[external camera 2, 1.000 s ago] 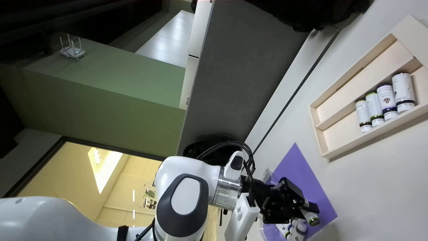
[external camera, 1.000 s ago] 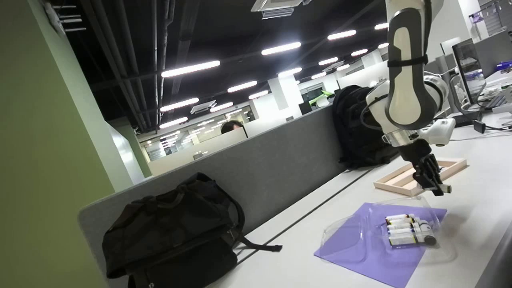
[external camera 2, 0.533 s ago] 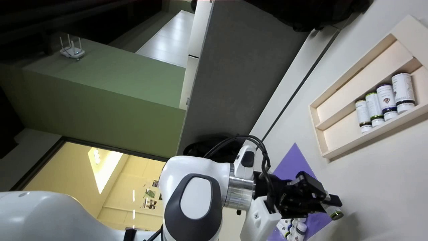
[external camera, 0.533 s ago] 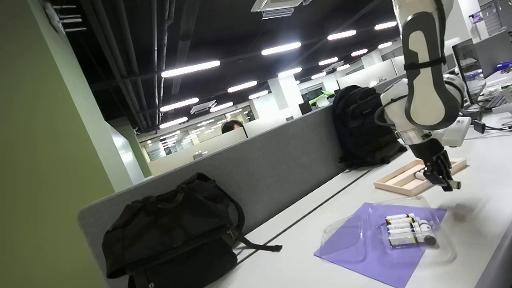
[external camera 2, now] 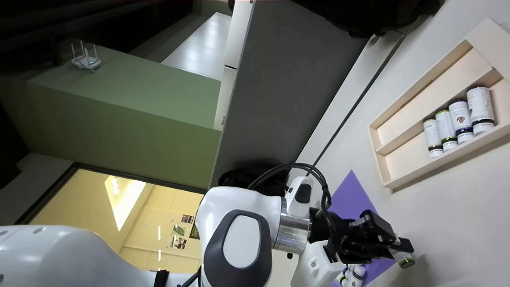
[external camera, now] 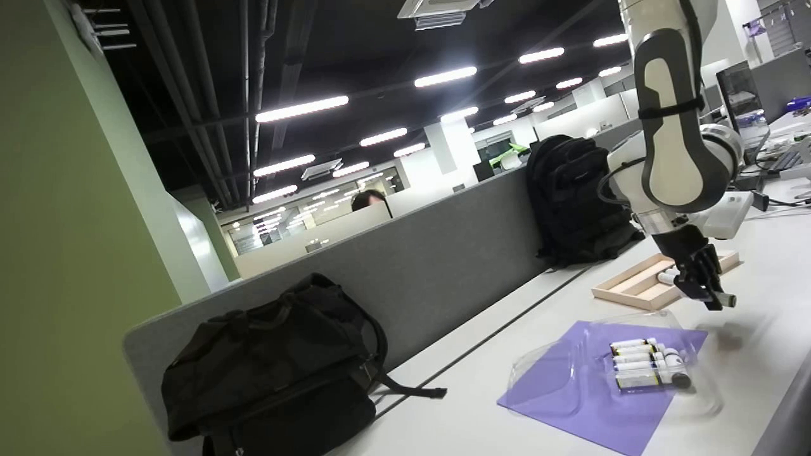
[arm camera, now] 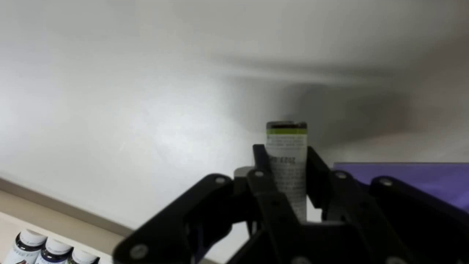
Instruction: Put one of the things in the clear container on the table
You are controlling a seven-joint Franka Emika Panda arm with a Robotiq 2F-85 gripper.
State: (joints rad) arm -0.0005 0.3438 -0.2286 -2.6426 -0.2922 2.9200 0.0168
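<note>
Jaws clamped on 1 wht btl above tbl, w/ 4 btls in 1 wood tray.

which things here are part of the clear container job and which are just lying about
Part of the job:
gripper, shut on a bottle
clear container
other bottles, lying in the container
table, below the gripper

Apparently just lying about:
purple mat, under much of the container
wooden tray
nearer black bag
farther black backpack

Green wall; grey partition; dark ceiling, bright strip lights; white pillar beyond partition.
</note>
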